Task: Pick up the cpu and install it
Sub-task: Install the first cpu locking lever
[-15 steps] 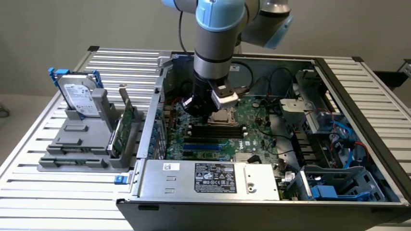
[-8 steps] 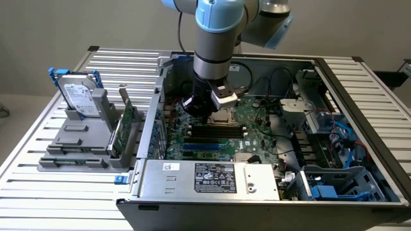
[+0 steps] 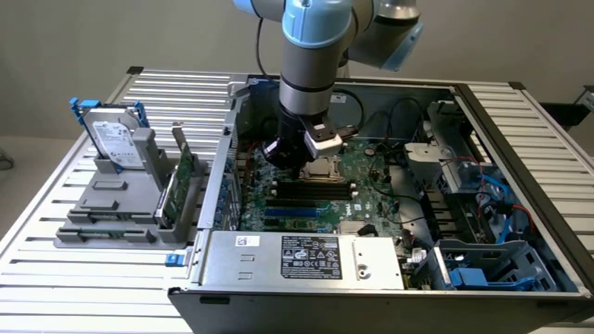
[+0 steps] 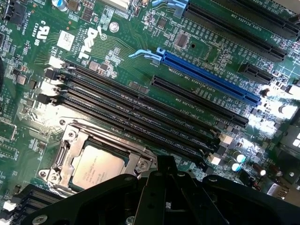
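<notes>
Starting at the exterior view's left, a silver hard drive (image 3: 119, 142) with a blue bracket is standing upright in a grey holder (image 3: 111, 209) at about nine o'clock on the slatted metal table (image 3: 55, 278). Its white label carries print too small to read. Just beside it, a thin green circuit card (image 3: 181, 182) is standing on edge in the same holder.

Moving toward the centre, the open computer case (image 3: 519, 174) is lying on its side, and the power supply (image 3: 307, 259) at six o'clock is showing a black label with white text that cannot be made out. The arm is reaching down from twelve o'clock, and the gripper (image 3: 299, 154) is hovering low over the motherboard (image 4: 126, 51) with its jaws drawn fully together, holding nothing that can be seen.

The cpu (image 4: 97, 165) is sitting in its socket under the metal retention frame (image 4: 70, 145), just beside the gripper's fingertips, its silvery top bearing faint engraved lines. On the board, white lettering is reading "DELL" (image 4: 90, 43), and a long blue expansion slot (image 4: 211, 77) is lying in front of the black memory slots (image 4: 140, 115).
</notes>
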You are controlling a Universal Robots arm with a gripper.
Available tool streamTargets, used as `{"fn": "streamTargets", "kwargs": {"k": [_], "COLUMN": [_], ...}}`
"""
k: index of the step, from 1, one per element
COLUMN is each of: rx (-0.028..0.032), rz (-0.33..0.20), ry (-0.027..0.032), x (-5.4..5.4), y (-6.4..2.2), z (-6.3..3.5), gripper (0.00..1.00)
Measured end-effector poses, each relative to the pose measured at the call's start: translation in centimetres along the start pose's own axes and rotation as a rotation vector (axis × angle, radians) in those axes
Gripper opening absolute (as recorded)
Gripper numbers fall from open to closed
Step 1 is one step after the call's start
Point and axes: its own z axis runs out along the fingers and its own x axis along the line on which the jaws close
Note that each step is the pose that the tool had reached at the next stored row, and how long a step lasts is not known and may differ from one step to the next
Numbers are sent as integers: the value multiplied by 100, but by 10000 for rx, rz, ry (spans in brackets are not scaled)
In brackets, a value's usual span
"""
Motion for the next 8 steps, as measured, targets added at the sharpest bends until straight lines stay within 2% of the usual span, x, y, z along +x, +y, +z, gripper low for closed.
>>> {"fn": "streamTargets", "kwargs": {"k": [8], "rx": [6], "rz": [38], "ry": [10], "x": [2], "y": [-8], "z": [52], "gripper": [11]}}
